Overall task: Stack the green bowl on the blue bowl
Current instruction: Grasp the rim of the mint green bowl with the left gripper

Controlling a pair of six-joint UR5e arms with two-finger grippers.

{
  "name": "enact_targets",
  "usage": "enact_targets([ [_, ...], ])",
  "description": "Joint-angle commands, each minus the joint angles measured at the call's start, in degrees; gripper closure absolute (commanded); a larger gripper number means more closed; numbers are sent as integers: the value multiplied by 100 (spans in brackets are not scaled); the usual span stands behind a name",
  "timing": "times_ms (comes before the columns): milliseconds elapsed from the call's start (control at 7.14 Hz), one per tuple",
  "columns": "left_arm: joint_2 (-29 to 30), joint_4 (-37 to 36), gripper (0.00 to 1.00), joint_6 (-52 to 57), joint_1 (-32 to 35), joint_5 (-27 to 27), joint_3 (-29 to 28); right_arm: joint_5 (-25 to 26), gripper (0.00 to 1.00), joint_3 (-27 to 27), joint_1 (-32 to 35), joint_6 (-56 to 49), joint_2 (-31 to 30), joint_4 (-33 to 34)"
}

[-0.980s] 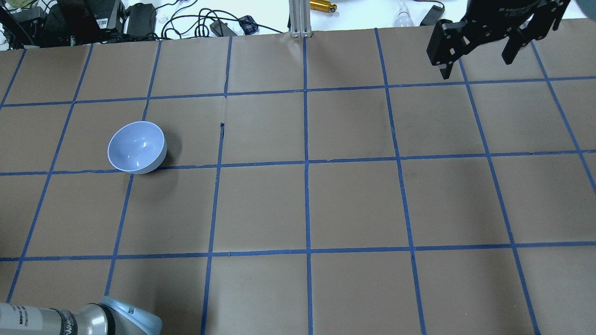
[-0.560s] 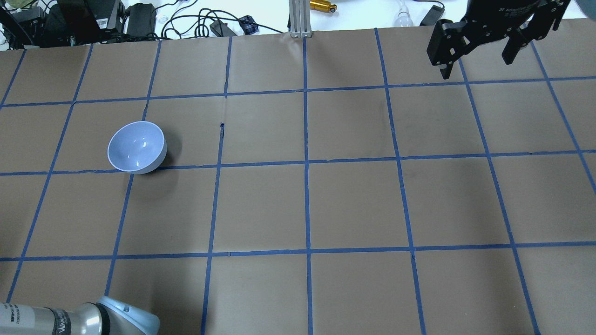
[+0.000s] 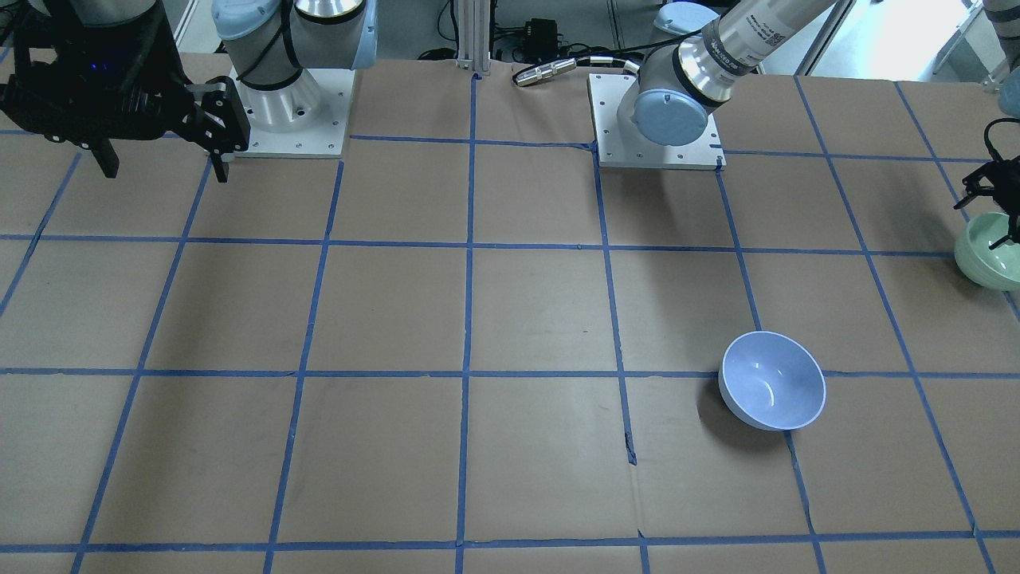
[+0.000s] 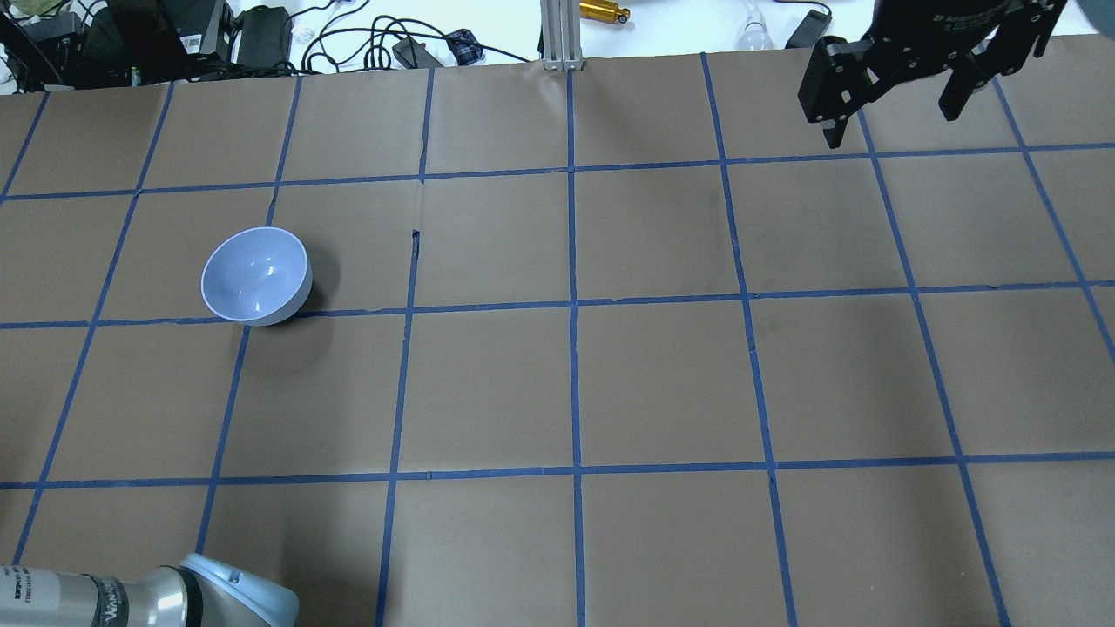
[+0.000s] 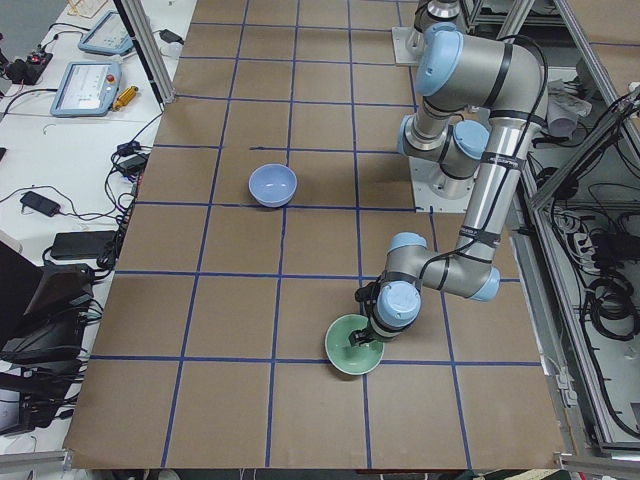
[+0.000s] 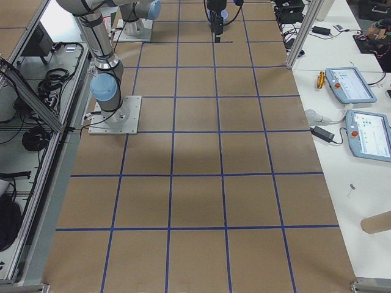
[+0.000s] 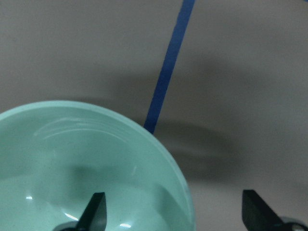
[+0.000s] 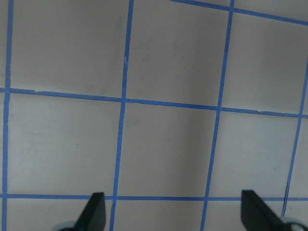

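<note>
Barely anything has moved: the left gripper holds its jaws open astride the glossy mint-green bowl wall, unclamped; the round periwinkle-blue bowl stays put.

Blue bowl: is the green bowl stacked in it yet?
No, the blue bowl is empty in the front-facing view, and the green bowl stands well apart from it.

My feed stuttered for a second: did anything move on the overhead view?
Only the left arm's elbow, at the bottom edge, slid slightly left. The blue bowl and the open right gripper stayed put. The green bowl lies outside that view.
</note>
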State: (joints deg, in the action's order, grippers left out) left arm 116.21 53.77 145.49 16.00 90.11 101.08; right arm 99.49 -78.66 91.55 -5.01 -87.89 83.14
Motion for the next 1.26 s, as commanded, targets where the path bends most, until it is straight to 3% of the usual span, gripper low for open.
enact_targets([
  [0, 51, -15, 31, -38, 0, 7, 0, 0, 0, 0, 3, 0, 0, 0],
  [140, 42, -15, 80, -38, 0, 15, 0, 0, 0, 0, -6, 0, 0, 0],
  [280, 42, -24, 100, -4, 0, 7, 0, 0, 0, 0, 3, 0, 0, 0],
  [1120, 42, -121, 100, 50, 8, -2, 0, 0, 0, 0, 3, 0, 0, 0],
])
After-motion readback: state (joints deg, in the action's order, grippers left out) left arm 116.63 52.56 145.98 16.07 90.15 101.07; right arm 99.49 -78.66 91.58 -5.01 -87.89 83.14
